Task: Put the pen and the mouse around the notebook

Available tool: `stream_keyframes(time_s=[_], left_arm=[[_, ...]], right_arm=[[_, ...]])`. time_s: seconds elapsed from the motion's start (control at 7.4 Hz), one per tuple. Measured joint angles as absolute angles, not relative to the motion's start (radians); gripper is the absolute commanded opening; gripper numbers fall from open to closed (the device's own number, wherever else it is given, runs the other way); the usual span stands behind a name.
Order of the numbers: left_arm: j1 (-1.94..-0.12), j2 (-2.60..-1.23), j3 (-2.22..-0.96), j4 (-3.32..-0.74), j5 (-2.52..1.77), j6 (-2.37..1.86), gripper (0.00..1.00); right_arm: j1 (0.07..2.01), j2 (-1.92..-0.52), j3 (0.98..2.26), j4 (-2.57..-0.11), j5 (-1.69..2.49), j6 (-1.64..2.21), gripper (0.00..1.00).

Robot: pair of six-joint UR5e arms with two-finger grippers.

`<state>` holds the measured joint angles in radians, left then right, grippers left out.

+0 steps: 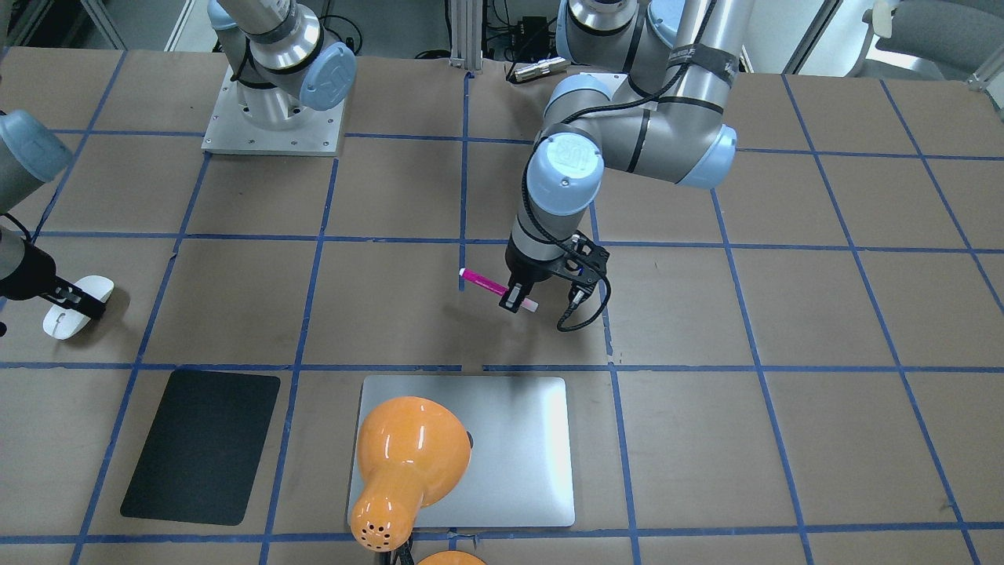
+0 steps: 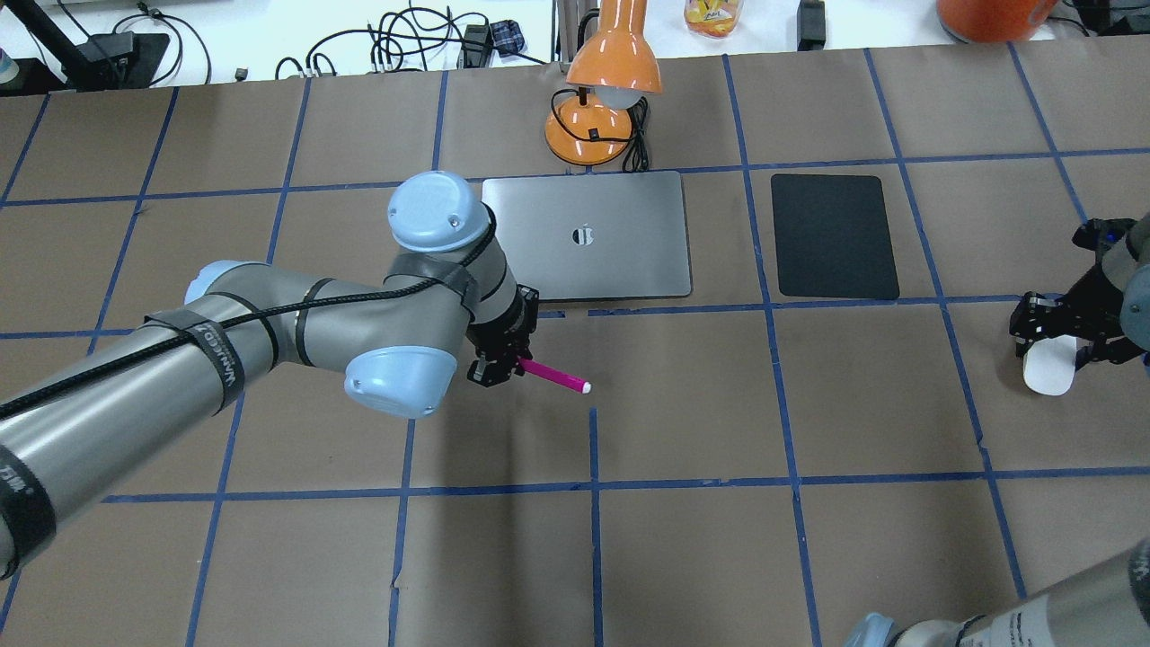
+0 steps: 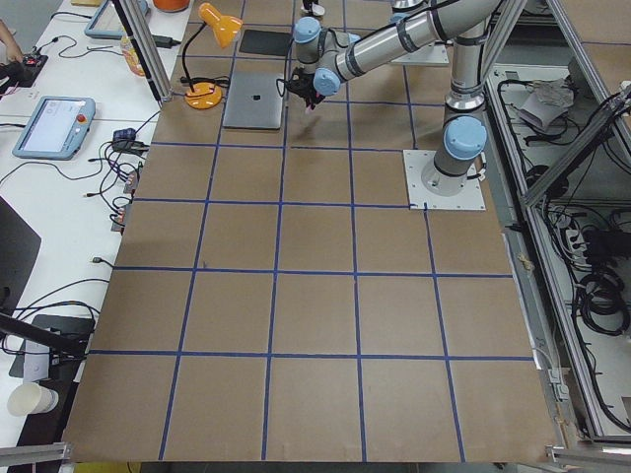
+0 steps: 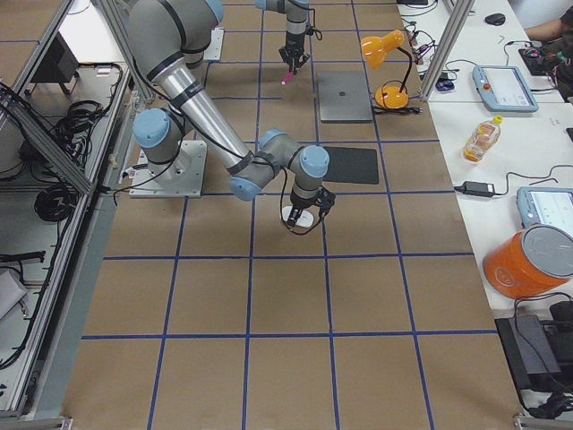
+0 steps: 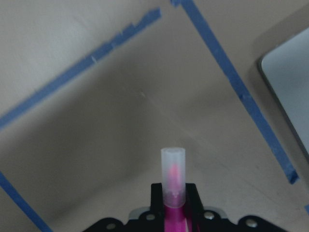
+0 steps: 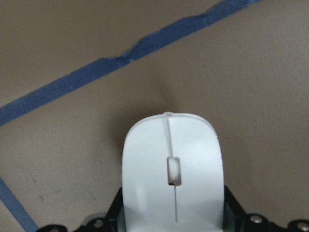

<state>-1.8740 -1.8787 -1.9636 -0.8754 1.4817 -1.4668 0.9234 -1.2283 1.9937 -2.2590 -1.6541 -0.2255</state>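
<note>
My left gripper [image 1: 519,300] is shut on the magenta pen [image 1: 480,278] near its pale end and holds it slightly above the table. In the overhead view the pen [image 2: 557,377] sticks out to the right of that gripper [image 2: 503,364], just in front of the silver notebook's [image 2: 611,261] near left corner. The left wrist view shows the pen's translucent end [image 5: 173,179] between the fingers and a notebook corner [image 5: 289,72] at the right. Far to my right, my right gripper [image 2: 1051,337] is shut on the white mouse [image 2: 1047,370]. The mouse [image 6: 173,169] is in the lower middle of the right wrist view.
A matte black mat [image 2: 834,235] lies flat between the notebook and the mouse. An orange desk lamp [image 2: 597,108] stands behind the notebook, and in the front-facing view its shade [image 1: 408,455] covers part of the lid. Blue tape lines grid the brown table.
</note>
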Motion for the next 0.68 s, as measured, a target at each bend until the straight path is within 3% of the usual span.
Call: stream_keyframes(time_s=[0.27,0.41,0.54,0.68], left_arm=[[-1.932,-1.928,-1.952,-0.843,1.482,-1.587,0.0],[-1.941,-1.947,-1.951,-0.839,1.483,-1.597,0.35],[-1.943,-1.959,-1.949,-0.838,1.484,-1.594,0.99],[-1.943,-1.969,-1.947,-0.838,1.484,-1.59,1.0]], right_arm=[[0.993,-1.237,1.95,-2.257,-1.655,-0.225,0.63],[1.04,-1.234,1.912,-2.245,-1.654,-0.224,0.63],[1.088,-1.228,1.869,-2.222,-1.65,-0.222,0.63],[1.141,-1.218,1.825,-2.194,-1.648,-0.216,0.63]])
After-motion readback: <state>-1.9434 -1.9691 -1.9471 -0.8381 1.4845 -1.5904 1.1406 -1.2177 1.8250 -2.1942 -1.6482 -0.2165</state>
